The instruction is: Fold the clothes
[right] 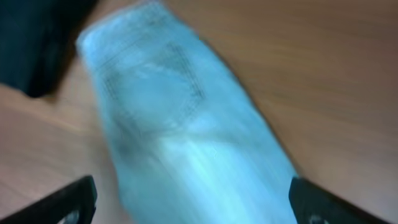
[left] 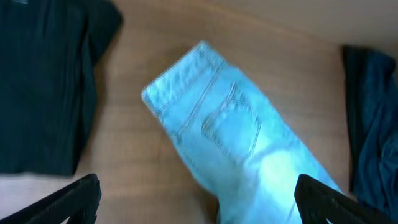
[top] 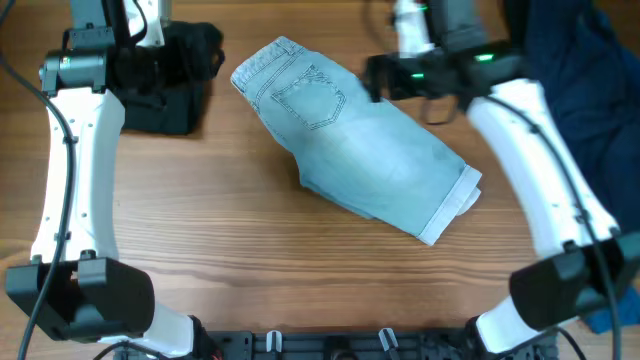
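The pale blue denim shorts (top: 355, 140) lie folded in half lengthwise, flat on the table. The waistband is at the far left, the cuffed hem at the near right, and a back pocket faces up. My left gripper (top: 150, 65) is above the black garment (top: 175, 75), left of the waistband. In the left wrist view (left: 199, 202) its fingers are wide apart and empty, high over the shorts (left: 230, 124). My right gripper (top: 377, 78) hovers at the shorts' far right edge. In the blurred right wrist view (right: 199, 208) it is open and empty above the shorts (right: 180, 124).
A folded black garment (left: 43, 81) lies at the far left; it also shows in the right wrist view (right: 37, 37). A dark navy garment (top: 575, 70) is heaped at the far right and shows in the left wrist view (left: 373, 124). Bare wood table (top: 230, 260) surrounds the shorts.
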Tool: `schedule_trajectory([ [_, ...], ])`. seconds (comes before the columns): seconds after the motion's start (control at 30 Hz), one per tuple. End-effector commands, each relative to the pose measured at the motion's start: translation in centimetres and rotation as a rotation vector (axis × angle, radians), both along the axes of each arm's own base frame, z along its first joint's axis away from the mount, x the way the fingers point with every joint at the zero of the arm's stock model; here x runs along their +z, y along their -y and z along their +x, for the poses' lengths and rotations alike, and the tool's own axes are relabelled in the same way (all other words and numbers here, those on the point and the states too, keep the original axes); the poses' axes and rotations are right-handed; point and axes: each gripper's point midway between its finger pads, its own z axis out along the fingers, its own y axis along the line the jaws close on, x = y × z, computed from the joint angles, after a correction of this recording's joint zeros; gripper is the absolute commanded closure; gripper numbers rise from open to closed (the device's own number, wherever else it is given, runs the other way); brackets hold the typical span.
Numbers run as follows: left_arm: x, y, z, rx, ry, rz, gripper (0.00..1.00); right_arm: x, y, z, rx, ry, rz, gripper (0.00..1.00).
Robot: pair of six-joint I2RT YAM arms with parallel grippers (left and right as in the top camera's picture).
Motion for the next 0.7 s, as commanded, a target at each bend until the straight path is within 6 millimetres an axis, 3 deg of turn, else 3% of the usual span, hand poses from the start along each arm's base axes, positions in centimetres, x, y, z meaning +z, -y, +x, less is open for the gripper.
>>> schedule_trajectory([
  [0.0,1.9,1.0,0.4,-0.08,0.097,0.057,0.0,-2.5,6.6,-2.2,-0.224,-0.195,0.002,0.0],
  [0.07,1.3,2.1,0.6,-0.122,0.095,0.078,0.0,-6.0,10.1,-4.2,-0.301,-0.34,-0.022,0.01],
  [0.13,0.5,2.8,0.7,-0.155,0.087,0.091,0.0,-8.2,11.0,-5.5,-0.301,-0.402,-0.034,0.0],
  [0.2,-0.6,3.2,1.0,-0.165,0.06,0.093,0.0,-11.7,11.2,-6.9,-0.281,-0.459,-0.053,0.01],
  [0.33,-2.1,3.2,1.4,-0.166,0.027,0.09,0.0,-16.8,12.7,-8.2,-0.348,-0.472,-0.097,0.02],
  [0.37,-2.1,3.2,1.4,-0.166,0.026,0.091,0.0,-17.7,14.1,-8.5,-0.414,-0.472,-0.147,0.04],
  [0.4,-2.1,3.1,1.4,-0.161,0.025,0.098,0.0,-18.4,16.8,-8.9,-0.544,-0.462,-0.234,0.04],
  [0.43,-2.2,3.0,1.4,-0.157,0.025,0.103,0.0,-18.7,17.8,-9.1,-0.595,-0.458,-0.261,0.04],
  [0.57,-2.2,2.9,1.4,-0.155,0.024,0.106,0.0,-20.4,18.7,-10.0,-0.633,-0.465,-0.245,0.08],
  [0.6,-2.2,2.9,1.4,-0.155,0.024,0.105,0.0,-20.7,18.5,-10.4,-0.627,-0.476,-0.237,0.14],
  [0.63,-2.2,2.9,1.4,-0.155,0.024,0.106,0.0,-20.9,18.2,-10.4,-0.621,-0.482,-0.223,0.31],
  [0.67,-2.2,2.9,1.5,-0.155,0.025,0.106,0.0,-20.9,17.9,-10.3,-0.614,-0.48,-0.208,0.59],
])
